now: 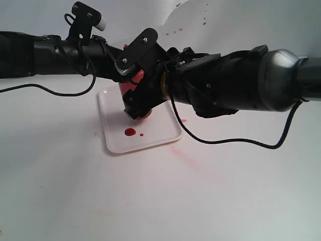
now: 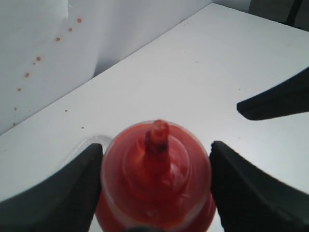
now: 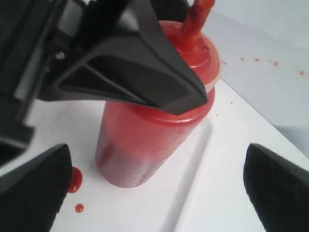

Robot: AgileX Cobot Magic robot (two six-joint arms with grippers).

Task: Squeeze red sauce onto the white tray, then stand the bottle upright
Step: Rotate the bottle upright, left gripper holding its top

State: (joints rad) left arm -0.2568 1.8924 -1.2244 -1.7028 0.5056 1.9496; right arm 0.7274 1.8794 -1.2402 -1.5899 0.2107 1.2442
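Observation:
The bottle (image 1: pixel 129 86) stands upright near the middle of the white tray (image 1: pixel 155 135), nozzle up, mostly hidden by the two arms in the exterior view. My left gripper (image 2: pixel 154 188) is shut on the bottle (image 2: pixel 154 179), one finger pressed on each side just below the domed cap. Two round blobs of red sauce (image 1: pixel 130 132) lie on the tray in front of the bottle. My right gripper (image 3: pixel 154 193) is open wide, close to the bottle (image 3: pixel 145 140) but not touching it. The red sauce (image 3: pixel 75 179) and the tray (image 3: pixel 130 208) show near the bottle's base.
Red specks dot the white backdrop (image 1: pixel 178 30). A faint pink smear (image 1: pixel 184 120) marks the table just right of the tray. Black cables (image 1: pixel 241 143) hang from both arms, which crowd the space over the tray's back half.

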